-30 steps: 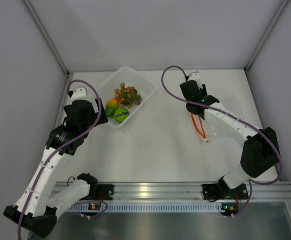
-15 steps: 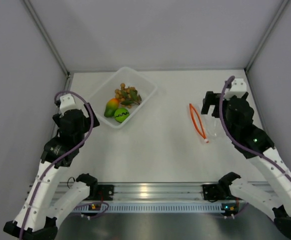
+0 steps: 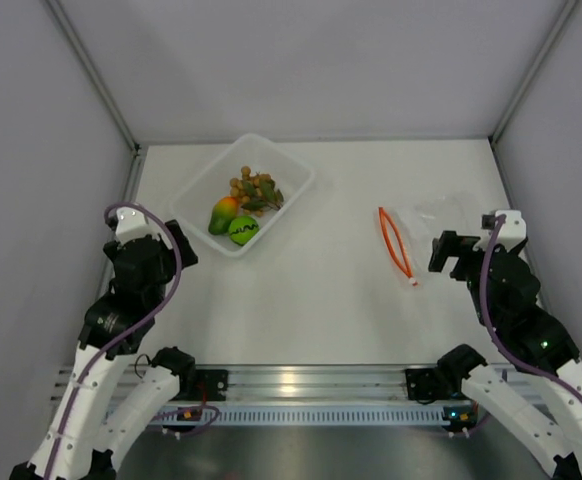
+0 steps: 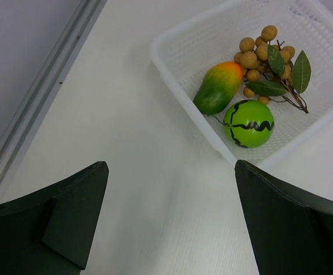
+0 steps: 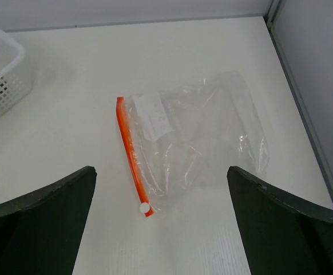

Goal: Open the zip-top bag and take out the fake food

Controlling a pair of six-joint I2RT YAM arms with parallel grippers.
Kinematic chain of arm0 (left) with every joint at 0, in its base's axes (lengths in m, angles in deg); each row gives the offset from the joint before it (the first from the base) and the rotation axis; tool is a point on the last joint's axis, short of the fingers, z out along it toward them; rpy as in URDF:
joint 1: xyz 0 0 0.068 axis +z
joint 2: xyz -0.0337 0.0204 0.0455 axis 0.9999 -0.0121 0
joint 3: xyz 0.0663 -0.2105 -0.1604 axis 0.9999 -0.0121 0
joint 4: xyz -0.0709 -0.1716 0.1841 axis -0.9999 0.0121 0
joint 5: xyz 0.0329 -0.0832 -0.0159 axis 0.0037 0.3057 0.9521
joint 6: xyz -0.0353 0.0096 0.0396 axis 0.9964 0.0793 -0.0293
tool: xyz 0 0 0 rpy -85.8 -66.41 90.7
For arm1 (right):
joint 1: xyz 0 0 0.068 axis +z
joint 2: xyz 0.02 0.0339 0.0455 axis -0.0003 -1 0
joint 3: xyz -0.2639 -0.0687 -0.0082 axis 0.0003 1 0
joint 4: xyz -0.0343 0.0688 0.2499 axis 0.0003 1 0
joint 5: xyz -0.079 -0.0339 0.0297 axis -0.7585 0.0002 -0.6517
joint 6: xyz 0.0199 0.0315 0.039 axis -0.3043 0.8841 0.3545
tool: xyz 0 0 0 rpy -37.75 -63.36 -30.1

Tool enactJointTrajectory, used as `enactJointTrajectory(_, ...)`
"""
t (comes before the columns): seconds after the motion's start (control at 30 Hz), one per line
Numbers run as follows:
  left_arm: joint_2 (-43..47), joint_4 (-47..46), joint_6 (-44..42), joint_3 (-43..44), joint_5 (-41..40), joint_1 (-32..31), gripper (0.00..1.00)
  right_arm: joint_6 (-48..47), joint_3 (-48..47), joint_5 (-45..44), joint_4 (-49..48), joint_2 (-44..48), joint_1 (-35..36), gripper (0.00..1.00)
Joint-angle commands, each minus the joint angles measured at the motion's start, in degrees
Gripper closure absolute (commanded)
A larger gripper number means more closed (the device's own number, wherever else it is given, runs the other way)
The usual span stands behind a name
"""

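Note:
The zip-top bag point(image 3: 426, 228) lies flat on the table at the right, its orange zip strip point(image 5: 130, 153) on its left side. Nothing shows inside the clear plastic point(image 5: 203, 146). The fake food sits in a white basket point(image 3: 293, 172): a tan ball cluster with leaves point(image 4: 266, 57), a mango point(image 4: 218, 87) and a green ball point(image 4: 248, 123). My right gripper point(image 5: 161, 175) stands open and empty on the near side of the bag, apart from it. My left gripper point(image 4: 171, 172) is open and empty too, short of the basket's near corner.
The basket point(image 4: 212, 46) stands at the back left, close to the left wall rail point(image 4: 38, 97). Enclosure walls close off the left, back and right sides. A metal rail point(image 3: 301, 380) runs along the near edge between the two arm bases.
Both arms have drawn back toward the near edge. The right gripper left the bag's place and opened wide; the left one backed away from the basket. Bag and food stayed put.

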Motion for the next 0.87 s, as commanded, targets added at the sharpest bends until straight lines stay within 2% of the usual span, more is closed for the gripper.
enactJointTrajectory(0.0,2.9,-4.4,-1.5,-2.8,2.8,0.4,0.02,0.5,1.5,-1.1,2.2,3.3,-0.3,0.01)
enactJointTrajectory(0.3,4.8,-6.5,-3.0,-4.5,6.1,0.4,0.02,0.1,2.9,-0.8,2.2,6.4,-0.3,0.01)
enactJointTrajectory(0.83,4.7,-6.7,-3.2,-4.6,6.9,0.4,0.02,0.9,2.0,-0.9,0.9,2.9,-0.3,0.00)
